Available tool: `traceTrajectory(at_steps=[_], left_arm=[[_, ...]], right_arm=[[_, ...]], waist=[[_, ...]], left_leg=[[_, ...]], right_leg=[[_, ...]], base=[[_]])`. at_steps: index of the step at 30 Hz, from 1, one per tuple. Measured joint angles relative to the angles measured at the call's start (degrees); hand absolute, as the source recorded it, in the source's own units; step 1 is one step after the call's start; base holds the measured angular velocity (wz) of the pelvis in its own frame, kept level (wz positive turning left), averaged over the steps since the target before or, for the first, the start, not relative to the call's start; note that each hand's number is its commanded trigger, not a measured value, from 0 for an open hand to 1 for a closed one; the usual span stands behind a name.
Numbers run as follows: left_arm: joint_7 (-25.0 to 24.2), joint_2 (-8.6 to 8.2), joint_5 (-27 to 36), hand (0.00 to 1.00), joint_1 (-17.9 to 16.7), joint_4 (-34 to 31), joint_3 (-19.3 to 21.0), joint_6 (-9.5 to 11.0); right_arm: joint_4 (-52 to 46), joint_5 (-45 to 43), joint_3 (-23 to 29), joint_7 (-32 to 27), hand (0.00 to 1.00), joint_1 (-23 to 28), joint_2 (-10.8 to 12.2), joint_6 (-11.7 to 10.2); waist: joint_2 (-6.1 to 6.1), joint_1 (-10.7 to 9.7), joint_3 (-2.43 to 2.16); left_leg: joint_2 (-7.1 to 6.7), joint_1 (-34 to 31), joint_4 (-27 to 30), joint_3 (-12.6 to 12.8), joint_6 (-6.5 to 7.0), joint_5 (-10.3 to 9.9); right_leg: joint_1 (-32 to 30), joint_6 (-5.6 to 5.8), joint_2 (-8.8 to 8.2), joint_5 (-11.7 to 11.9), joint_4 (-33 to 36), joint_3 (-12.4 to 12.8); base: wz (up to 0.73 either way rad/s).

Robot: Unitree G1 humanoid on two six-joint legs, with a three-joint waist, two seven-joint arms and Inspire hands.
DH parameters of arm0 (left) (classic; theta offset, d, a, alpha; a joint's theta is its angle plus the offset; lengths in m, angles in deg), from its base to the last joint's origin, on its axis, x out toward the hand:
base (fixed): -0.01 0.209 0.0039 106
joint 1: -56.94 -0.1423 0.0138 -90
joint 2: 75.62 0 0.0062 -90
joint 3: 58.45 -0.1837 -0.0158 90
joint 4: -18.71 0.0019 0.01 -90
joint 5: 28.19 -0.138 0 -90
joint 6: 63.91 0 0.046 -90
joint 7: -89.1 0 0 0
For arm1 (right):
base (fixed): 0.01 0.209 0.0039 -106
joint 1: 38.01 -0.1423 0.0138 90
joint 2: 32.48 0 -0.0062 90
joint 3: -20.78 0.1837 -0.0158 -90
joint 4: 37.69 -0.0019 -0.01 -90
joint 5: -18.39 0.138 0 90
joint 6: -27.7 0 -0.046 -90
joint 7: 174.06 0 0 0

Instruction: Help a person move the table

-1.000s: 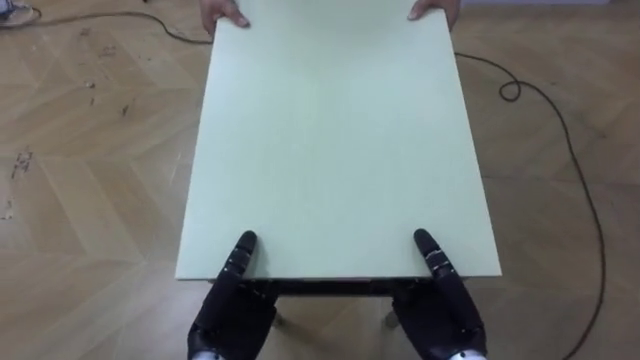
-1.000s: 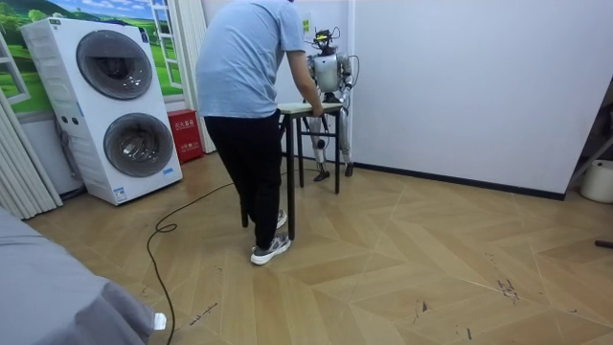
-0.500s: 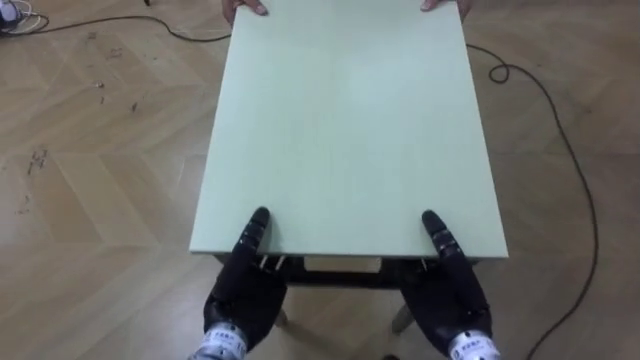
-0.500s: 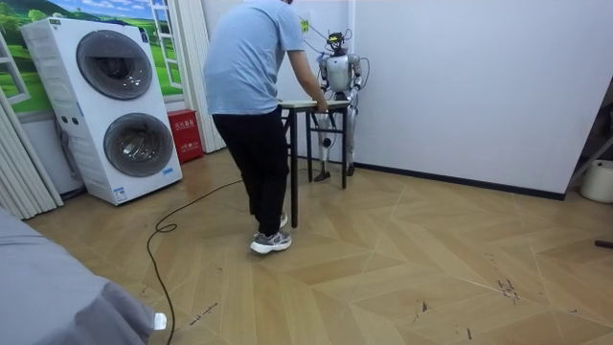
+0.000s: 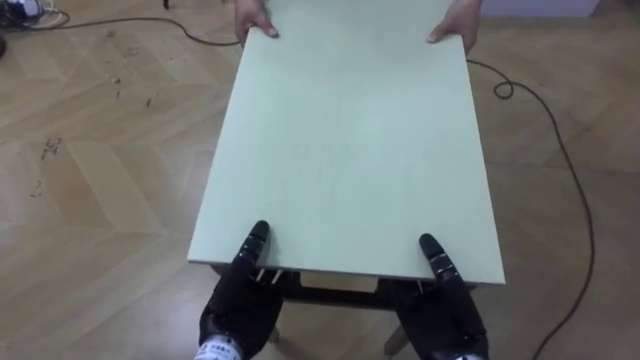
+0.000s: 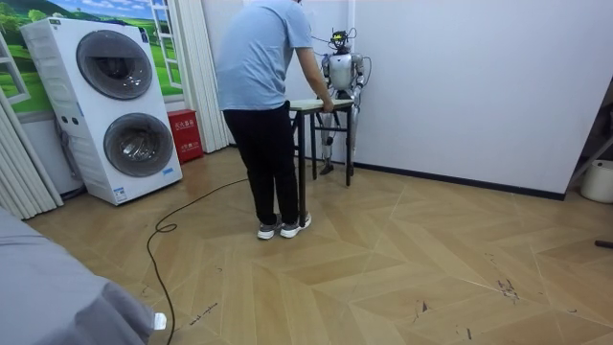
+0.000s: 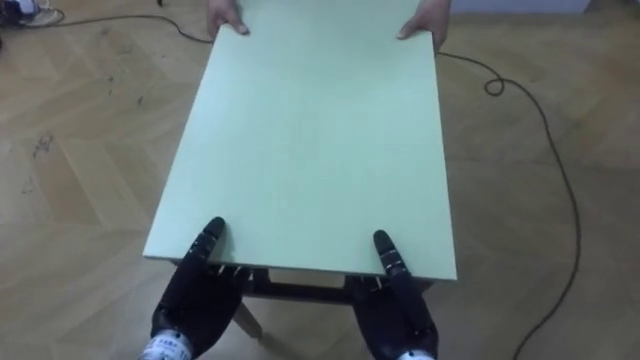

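Observation:
A pale green table top (image 5: pixel 350 150) on dark legs stretches away from me. My left hand (image 5: pixel 240 300) and right hand (image 5: pixel 445 310) hold its near edge a little in from the two corners, with thumbs on top and palms below the edge. At the far end, a person's hands (image 5: pixel 255 22) grip both corners. In the room view the person (image 6: pixel 259 77) in a blue shirt bends over the table (image 6: pixel 308 103), and I stand at its other end, close to the white wall.
A dark cable (image 5: pixel 560 150) loops over the wooden floor right of the table. In the room view, stacked washing machines (image 6: pixel 105 105) and a red box (image 6: pixel 184 134) stand on the left, and the white wall (image 6: pixel 460 86) is behind me.
The person has stepped toward the room view's right and the table has moved with them toward the wall. I have backed up with it, and both hands keep their hold.

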Motion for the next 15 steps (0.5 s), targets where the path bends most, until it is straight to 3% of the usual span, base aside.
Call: traceTrajectory(at_steps=[5, 15], left_arm=[[-0.8, -0.09, -0.1, 1.0, -0.3, 0.0, 0.0, 0.1], [-3.3, -0.22, -0.1, 1.0, -2.1, 0.0, 0.1, 0.6]], right_arm=[[0.0, -0.3, 0.0, 0.5, 1.0, -0.1, -0.3, -0.3], [0.1, -0.6, -1.1, 2.2, 1.0, 0.3, -1.4, -1.1]], waist=[[-0.68, 1.1, 0.01], [-1.1, 1.3, 0.27]], left_leg=[[0.9, 0.1, -2.0, -0.2, -0.71, 0.9], [1.18, 0.1, -2.0, -1.8, -1.13, 1.2]], right_leg=[[1.6, -0.48, 1.79, 2.1, -5.2, -0.6], [2.5, -0.49, 2.15, 2.1, -6.5, -1.8]], base=[[-0.01], [0.06]])
